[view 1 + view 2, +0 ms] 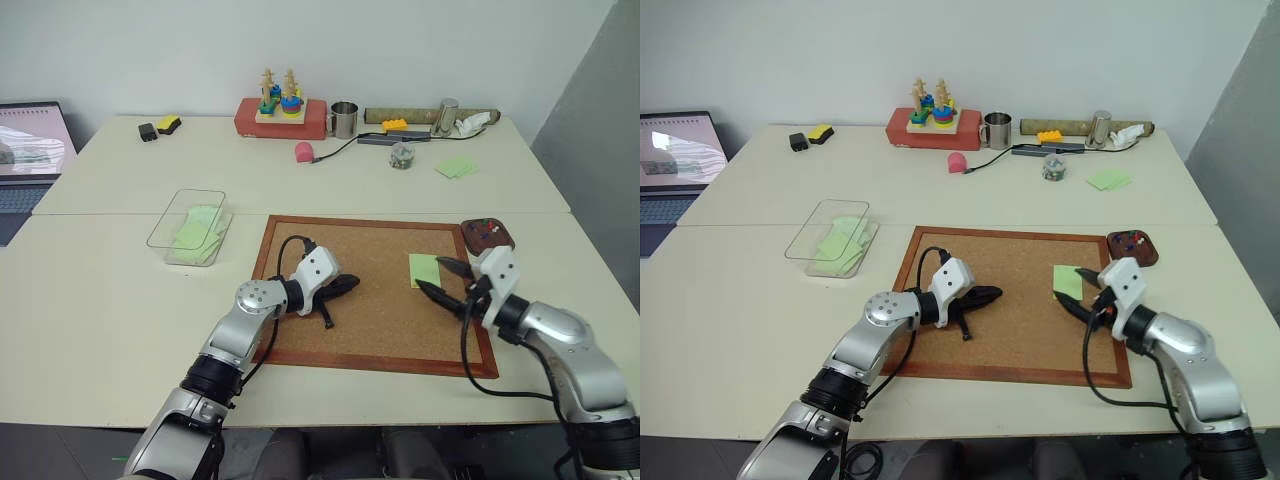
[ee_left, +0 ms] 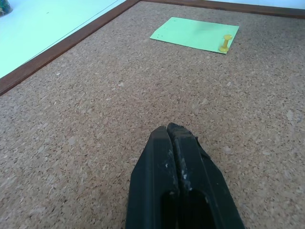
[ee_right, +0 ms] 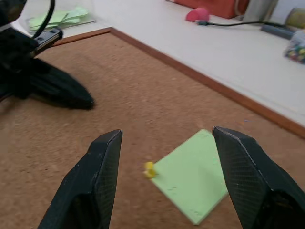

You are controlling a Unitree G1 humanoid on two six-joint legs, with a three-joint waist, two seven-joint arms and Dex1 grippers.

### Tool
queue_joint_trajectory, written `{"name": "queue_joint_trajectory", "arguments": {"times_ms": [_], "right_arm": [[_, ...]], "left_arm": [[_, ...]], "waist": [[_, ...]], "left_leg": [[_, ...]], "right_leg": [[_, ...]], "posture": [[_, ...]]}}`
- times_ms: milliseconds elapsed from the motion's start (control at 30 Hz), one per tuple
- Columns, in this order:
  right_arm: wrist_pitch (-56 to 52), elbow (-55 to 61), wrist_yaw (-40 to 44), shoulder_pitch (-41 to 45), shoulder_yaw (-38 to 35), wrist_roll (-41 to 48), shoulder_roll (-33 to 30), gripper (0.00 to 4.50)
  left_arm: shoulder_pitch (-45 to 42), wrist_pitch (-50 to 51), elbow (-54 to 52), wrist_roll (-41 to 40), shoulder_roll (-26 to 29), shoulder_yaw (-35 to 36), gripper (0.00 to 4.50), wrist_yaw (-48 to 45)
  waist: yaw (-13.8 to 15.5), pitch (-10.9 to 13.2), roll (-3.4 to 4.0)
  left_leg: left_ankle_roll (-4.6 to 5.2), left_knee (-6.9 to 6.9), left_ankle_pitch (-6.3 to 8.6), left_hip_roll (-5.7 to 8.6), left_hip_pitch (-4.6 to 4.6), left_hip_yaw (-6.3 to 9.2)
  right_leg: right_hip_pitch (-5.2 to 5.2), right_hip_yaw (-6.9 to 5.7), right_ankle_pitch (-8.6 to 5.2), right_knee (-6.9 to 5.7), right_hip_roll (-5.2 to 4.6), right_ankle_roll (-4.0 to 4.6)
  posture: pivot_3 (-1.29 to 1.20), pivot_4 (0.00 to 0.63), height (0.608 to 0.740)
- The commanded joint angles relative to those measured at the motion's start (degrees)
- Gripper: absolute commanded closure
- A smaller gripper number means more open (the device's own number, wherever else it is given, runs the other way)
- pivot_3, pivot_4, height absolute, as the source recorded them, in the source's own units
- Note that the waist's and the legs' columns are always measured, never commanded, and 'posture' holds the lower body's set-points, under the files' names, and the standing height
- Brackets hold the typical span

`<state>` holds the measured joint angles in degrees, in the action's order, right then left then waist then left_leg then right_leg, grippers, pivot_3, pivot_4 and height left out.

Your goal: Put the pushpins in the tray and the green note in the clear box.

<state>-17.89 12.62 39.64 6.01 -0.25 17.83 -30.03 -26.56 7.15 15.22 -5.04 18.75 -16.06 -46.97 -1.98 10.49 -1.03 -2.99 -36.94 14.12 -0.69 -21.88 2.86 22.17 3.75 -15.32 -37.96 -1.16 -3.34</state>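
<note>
The green note (image 1: 424, 269) lies on the right part of the cork board (image 1: 370, 330), with a small yellowish pushpin (image 3: 149, 170) stuck at its edge. My right gripper (image 1: 428, 272) is open just above the board, its fingers (image 3: 102, 167) spread either side of the note and pin. My left gripper (image 1: 352, 284) is shut and empty, resting low on the middle of the board and pointing toward the note (image 2: 195, 32). The dark red-brown tray (image 1: 487, 235) sits off the board's far right corner with small coloured pins in it. The clear box (image 1: 190, 228) stands left of the board, green paper inside.
A laptop (image 1: 30, 150) is at the far left. Along the back stand a red box with a stacking toy (image 1: 280, 118), a metal cup (image 1: 343, 120), a small jar (image 1: 402, 156) and a pair of green notes (image 1: 457, 166). A pink object (image 1: 304, 151) lies on a cable.
</note>
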Motion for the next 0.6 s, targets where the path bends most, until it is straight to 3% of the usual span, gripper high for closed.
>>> {"name": "queue_joint_trajectory", "arguments": {"times_ms": [33, 233, 600], "right_arm": [[2.84, -2.86, 0.36, 1.63, 1.19, -1.76, 0.83, 1.35], [5.23, -7.78, 0.26, 3.28, 1.51, -2.76, 2.46, 1.35], [7.16, -10.12, 0.94, 3.38, 2.00, -3.57, 3.36, 3.44]], "left_arm": [[1.40, 1.49, 2.90, 2.40, 1.03, -0.91, 4.50, 0.08], [1.88, 1.88, 2.16, 2.38, 1.33, -0.84, 4.50, 0.16], [2.45, 2.30, 1.25, 2.36, 1.60, -0.84, 4.50, 0.22]], "waist": [[0.00, 0.00, 0.00], [0.00, 0.00, 0.00], [-0.06, 0.00, 0.00]], "left_leg": [[0.00, 0.00, 0.00, 0.00, 0.00, -0.01], [0.00, 0.00, 0.00, 0.00, 0.01, 0.00], [0.00, 0.04, 0.00, -0.01, 0.00, 0.00]], "right_leg": [[0.00, 0.00, 0.00, 0.00, 0.00, 0.00], [0.00, -0.01, 0.00, 0.00, 0.00, 0.00], [0.02, 0.00, 0.00, 0.02, 0.00, 0.00]], "posture": [[0.00, 0.150, 0.740], [0.00, 0.150, 0.740], [0.00, 0.150, 0.740]]}}
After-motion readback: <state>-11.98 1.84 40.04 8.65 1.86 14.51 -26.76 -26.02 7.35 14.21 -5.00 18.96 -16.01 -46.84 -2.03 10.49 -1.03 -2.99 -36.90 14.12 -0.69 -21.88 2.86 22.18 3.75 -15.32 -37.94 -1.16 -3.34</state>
